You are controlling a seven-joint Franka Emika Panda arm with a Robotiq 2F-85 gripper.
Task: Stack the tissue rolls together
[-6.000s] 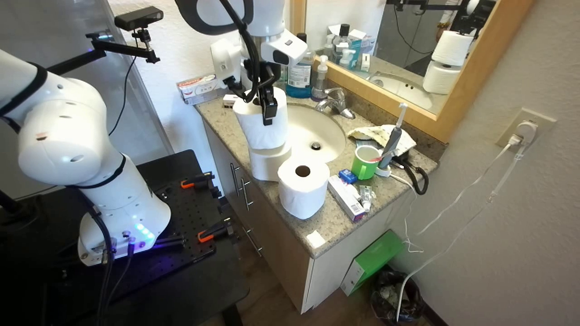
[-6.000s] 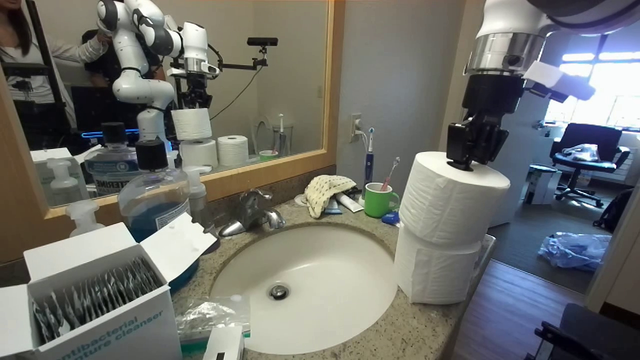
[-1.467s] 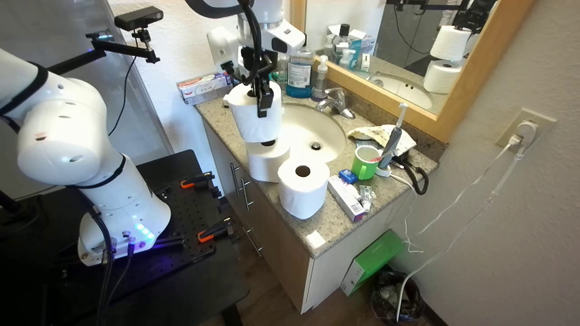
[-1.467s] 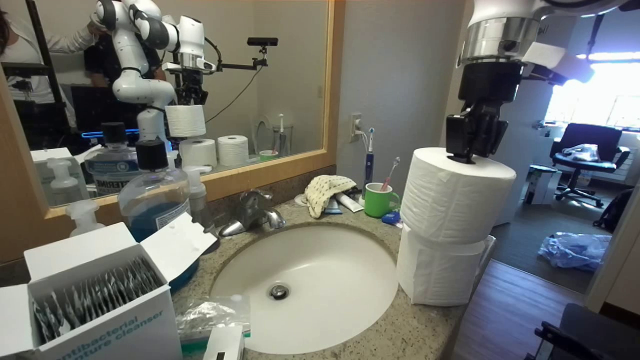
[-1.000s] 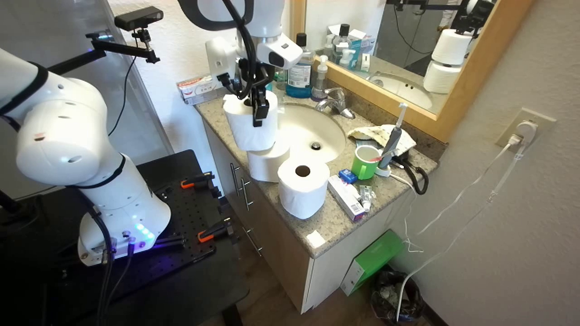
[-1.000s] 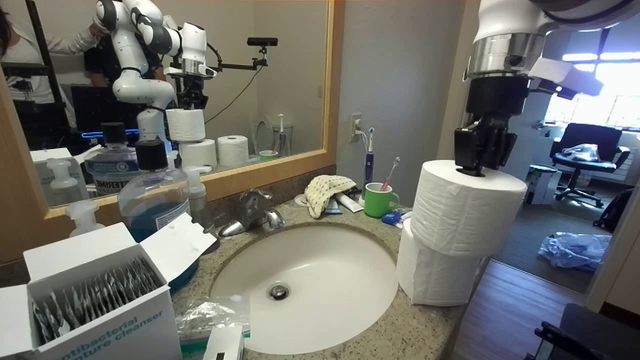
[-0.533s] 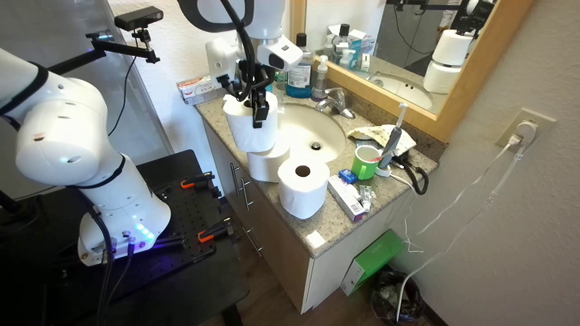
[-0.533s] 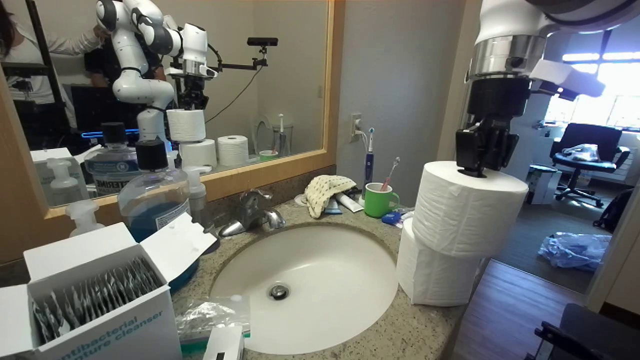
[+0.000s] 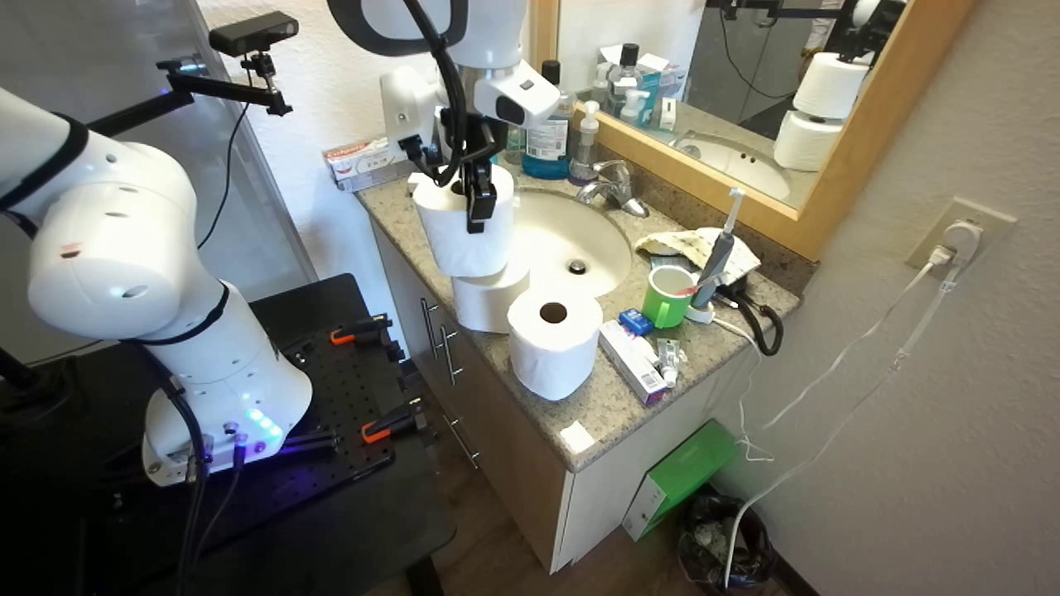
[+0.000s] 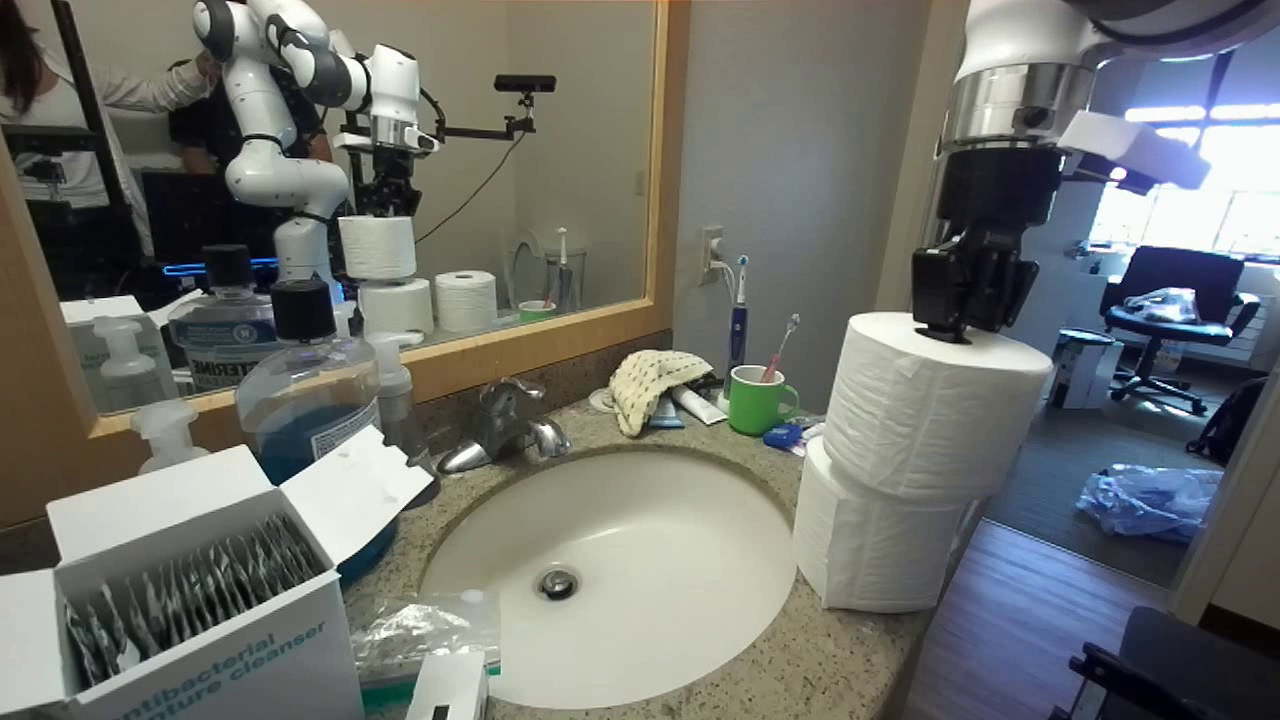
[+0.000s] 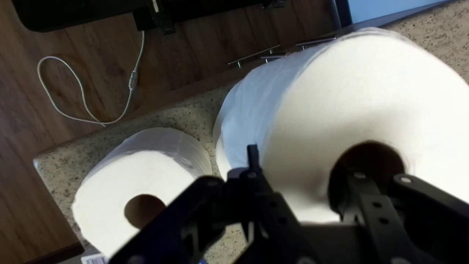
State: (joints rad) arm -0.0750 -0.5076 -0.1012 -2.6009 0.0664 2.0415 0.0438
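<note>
Hand [image 11: 296,179], one: pinched on the upper roll [image 10: 930,425], one finger in its core, the other against its outer wall. Upper roll: over the lower roll [image 10: 875,555] at the bench's [image 9: 614,415] drawer-side edge; offset outward, full contact uncertain. Step, as judged: ease inward toward the sink [image 10: 650,530] until rims match, level, press lightly, spread fingers slightly, withdraw straight up. Third roll [image 9: 553,360]: just beside the lower, toward the free corner. Box [image 10: 235,660]: "antibacterial", "cleanser". Carton [image 9: 364,163], far end: "Colgate". Bottle [image 10: 300,425]: part of "Listerine", reversed in the mirror [image 10: 590,150].

Rounded white arm [image 9: 116,240], black bands [image 9: 66,157], black cables [image 9: 444,56], silver collar [image 10: 1020,105], black tool [image 9: 468,207]
</note>
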